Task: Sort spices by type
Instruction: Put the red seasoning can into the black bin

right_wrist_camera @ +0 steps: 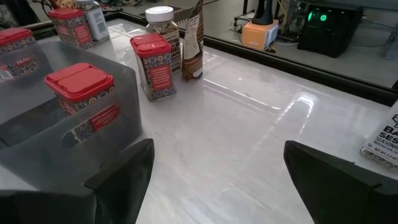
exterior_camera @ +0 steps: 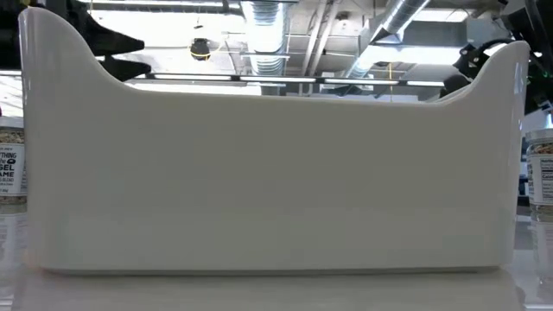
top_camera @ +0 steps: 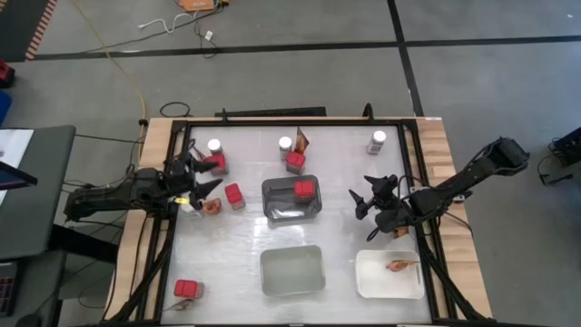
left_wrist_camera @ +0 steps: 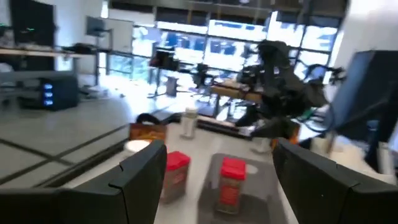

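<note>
The spices lie scattered over the white table. One red container stands in the grey tray. Others stand loose at the far left, far middle, left of the tray and near left. White-lidded jars stand along the far side. A packet stands beside the middle jar; another lies in the near-right white tray. My left gripper hovers open at the left. My right gripper hovers open, right of the grey tray.
A grey-green tray sits at the near middle and fills the low view, with jars showing past both its ends. An orange-brown packet lies under the left gripper. A black frame borders the table.
</note>
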Controlling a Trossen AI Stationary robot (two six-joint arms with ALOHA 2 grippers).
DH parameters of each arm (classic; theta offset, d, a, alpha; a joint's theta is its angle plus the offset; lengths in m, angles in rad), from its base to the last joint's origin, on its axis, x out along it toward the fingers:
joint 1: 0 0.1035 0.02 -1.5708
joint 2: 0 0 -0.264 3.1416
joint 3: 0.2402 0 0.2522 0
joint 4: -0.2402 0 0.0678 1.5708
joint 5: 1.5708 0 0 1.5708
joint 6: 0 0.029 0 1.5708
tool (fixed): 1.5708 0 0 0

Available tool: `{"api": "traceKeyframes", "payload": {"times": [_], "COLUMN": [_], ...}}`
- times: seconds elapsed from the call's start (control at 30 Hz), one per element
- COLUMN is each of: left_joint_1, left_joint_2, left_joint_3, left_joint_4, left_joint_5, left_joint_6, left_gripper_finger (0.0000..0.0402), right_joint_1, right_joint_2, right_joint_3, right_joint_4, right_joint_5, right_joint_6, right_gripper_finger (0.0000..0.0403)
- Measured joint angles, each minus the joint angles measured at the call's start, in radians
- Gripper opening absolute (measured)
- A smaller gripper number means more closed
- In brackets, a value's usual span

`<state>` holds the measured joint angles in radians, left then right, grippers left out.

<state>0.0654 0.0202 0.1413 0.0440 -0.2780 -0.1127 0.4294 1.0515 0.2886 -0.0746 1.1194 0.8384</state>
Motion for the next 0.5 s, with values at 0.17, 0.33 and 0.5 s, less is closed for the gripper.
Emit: {"api": "traceKeyframes", "payload": {"times": [0.17, 0.33, 0.5], "left_joint_1": [0.000, 0.002, 0.026], "left_joint_2": [0.048, 0.169, 0.300], "left_joint_3": [0.054, 0.121, 0.211], "left_joint_4": [-0.005, -0.041, -0.076], "left_joint_5": [-0.107, -0.185, -0.216], "left_joint_6": [-0.003, -0.037, -0.056], "left_gripper_finger": [0.0279, 0.0279, 0.0279], "right_joint_1": [0.000, 0.000, 0.000], "right_joint_2": [0.000, 0.000, 0.000], "right_joint_3": [0.000, 0.000, 0.000], "right_joint_4": [0.000, 0.000, -0.001], "right_joint_5": [0.000, -0.003, -0.102], "right_joint_6": [-0.035, -0.102, -0.129], "right_gripper_finger": [0.0386, 0.0386, 0.0386]}}
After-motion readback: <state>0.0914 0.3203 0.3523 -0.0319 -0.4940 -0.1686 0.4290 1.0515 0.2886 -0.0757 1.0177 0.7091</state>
